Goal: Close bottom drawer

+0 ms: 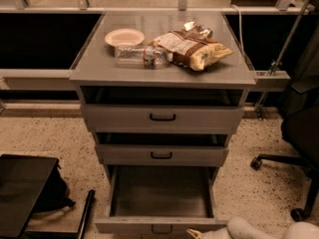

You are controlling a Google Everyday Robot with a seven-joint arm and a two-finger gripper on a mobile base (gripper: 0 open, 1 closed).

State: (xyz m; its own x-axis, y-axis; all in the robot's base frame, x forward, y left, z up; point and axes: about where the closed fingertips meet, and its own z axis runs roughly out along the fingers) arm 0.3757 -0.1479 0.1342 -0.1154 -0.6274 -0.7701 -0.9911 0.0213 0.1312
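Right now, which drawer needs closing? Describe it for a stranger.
Find the grey cabinet with snacks on top and three drawers down its front. The bottom drawer is the lowest, by the floor, with the gripper beside its front at the picture's lower edge. Unlike the two above, it is pulled far out, its tray bare.

Smooth pincer [195, 232] beside matt metal drawer [128, 226]
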